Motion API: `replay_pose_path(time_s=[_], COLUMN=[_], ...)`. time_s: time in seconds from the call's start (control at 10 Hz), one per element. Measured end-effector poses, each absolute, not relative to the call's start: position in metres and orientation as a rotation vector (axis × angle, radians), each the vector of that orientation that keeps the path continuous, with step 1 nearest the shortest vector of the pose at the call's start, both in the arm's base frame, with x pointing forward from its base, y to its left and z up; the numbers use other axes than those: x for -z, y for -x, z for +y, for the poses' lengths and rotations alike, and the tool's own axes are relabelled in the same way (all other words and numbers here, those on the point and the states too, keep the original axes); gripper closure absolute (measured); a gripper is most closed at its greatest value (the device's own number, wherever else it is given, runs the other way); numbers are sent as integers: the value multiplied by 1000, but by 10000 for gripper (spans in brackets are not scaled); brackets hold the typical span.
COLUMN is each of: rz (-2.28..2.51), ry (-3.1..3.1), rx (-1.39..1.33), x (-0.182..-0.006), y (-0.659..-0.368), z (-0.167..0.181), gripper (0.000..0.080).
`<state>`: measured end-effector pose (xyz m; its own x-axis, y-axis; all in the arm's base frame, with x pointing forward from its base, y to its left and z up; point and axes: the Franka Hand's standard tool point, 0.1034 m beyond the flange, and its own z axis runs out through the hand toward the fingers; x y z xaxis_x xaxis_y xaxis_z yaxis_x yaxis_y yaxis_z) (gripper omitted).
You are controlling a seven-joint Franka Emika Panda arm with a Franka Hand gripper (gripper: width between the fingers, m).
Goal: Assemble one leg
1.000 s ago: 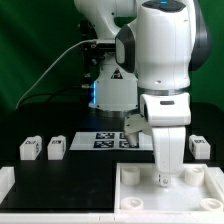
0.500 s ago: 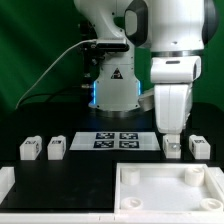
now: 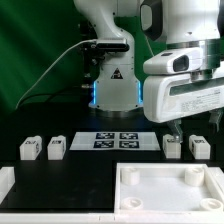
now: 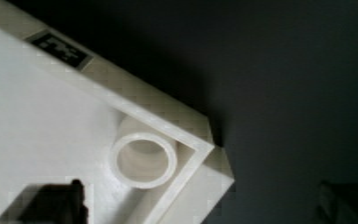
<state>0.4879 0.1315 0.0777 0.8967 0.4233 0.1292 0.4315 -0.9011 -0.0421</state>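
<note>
The fingers (image 4: 51, 200) are held wide apart and empty; the nearest leg (image 3: 172, 147) is found lying on its side on the tabletop (image 3: 90, 166), just below them.

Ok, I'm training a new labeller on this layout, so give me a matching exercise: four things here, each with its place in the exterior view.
Things:
1. marker board
2. panel
3. gripper
4. leftmost leg

Places:
A. raised, on the exterior view's right
B. farthest to the exterior view's left
C. at the front, nearest the camera
D. lying flat, centre of the scene

Pairs: 1-D, 2-C, 3-A, 4-B
</note>
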Motion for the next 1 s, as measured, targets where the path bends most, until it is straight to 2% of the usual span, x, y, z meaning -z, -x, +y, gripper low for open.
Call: replay_pose_path(time_s=[0.1,0.3,0.6,0.9,1.0], rz=[-515,-91,2,-35,-16], ry=[3014,3031,3016,3052,3048], rx=[171,109,88,-362,-609], x=[-76,-65,-56,-52,-45], y=[-484,-458,-459,-446,-426], z=[137,170,178,169,166], gripper=[150,150,150,150,150])
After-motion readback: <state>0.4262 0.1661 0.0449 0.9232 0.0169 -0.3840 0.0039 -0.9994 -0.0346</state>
